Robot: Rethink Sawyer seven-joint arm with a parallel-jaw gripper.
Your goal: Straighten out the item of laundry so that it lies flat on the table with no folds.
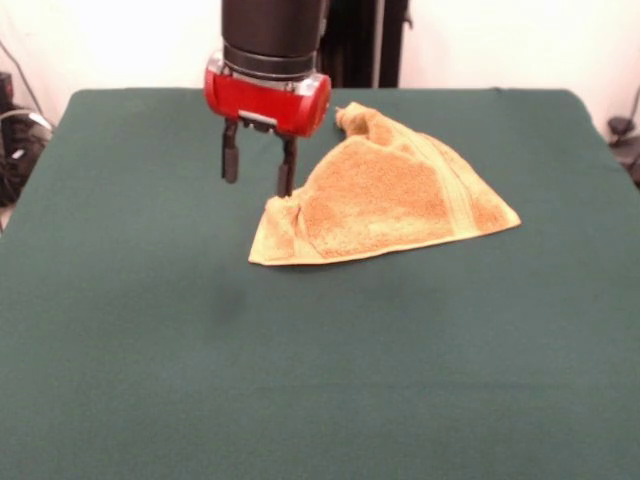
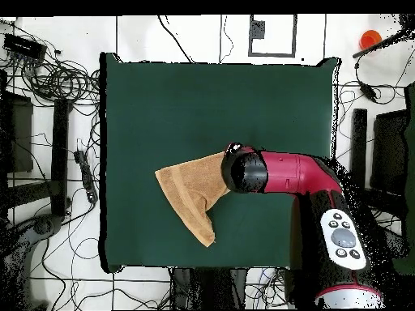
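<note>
Green cloth on the big flat table (image 1: 150,380) fills the bottom of my front view. Next comes the fluffy golden-orange towel (image 1: 385,195), bunched in a folded triangle a bit right of the middle. My red and black claw (image 1: 258,170) hangs just left of it, fingers apart, holding nothing. I think I should pinch the loose folded corner and pull it slowly outward.

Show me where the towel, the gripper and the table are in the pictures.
towel (image 1: 375,195): front view, on its fluffy middle.
gripper (image 1: 258,168): front view, midway between the tips of its open fingers.
table (image 2: 219,105): overhead view, on bare green cloth beyond the towel.
</note>
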